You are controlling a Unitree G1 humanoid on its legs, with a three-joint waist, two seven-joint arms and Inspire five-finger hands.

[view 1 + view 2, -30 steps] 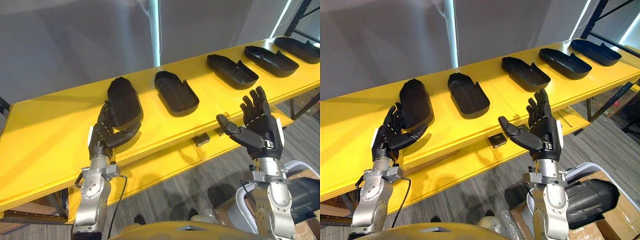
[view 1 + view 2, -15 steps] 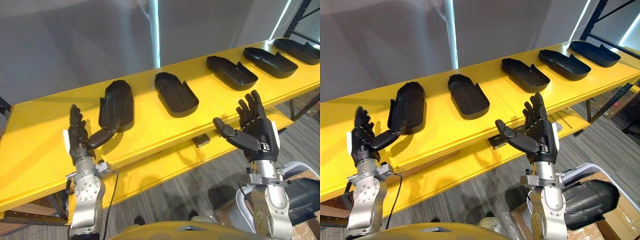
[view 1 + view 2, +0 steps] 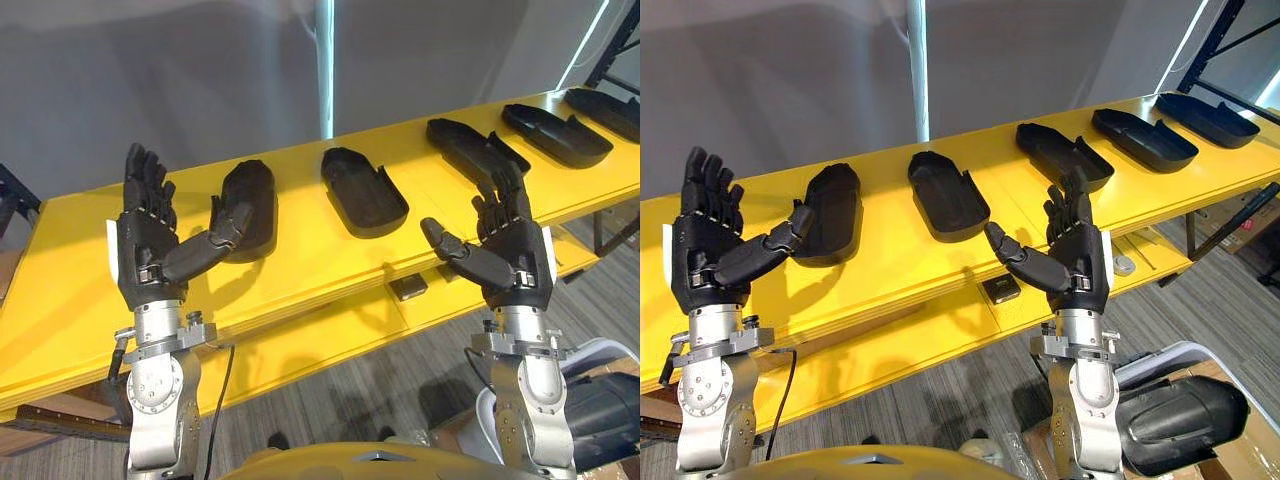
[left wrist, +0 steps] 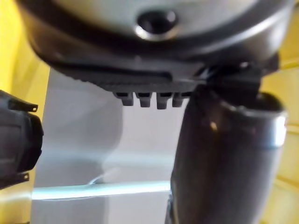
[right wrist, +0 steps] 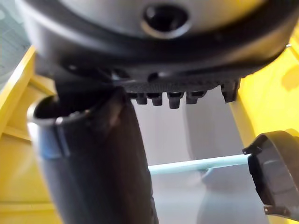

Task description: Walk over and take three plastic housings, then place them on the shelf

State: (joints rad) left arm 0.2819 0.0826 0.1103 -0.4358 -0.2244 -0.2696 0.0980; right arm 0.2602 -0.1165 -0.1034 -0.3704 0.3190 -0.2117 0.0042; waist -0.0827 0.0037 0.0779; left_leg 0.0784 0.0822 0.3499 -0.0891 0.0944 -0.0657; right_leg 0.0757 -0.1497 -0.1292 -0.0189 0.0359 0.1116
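Left eye view: left hand [image 3: 148,243] at lower left and right hand [image 3: 512,256] at lower right, fingers spread, empty. Black plastic housings [image 3: 364,190] line the yellow shelf [image 3: 300,262] across the centre.

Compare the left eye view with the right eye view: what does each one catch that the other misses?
Left eye view: a dark strut by the left end of the yellow shelf. Right eye view: a small round silvery piece on the lower shelf. Both: five black housings in a row on the yellow shelf, and the left hand and right hand raised, open, holding nothing.
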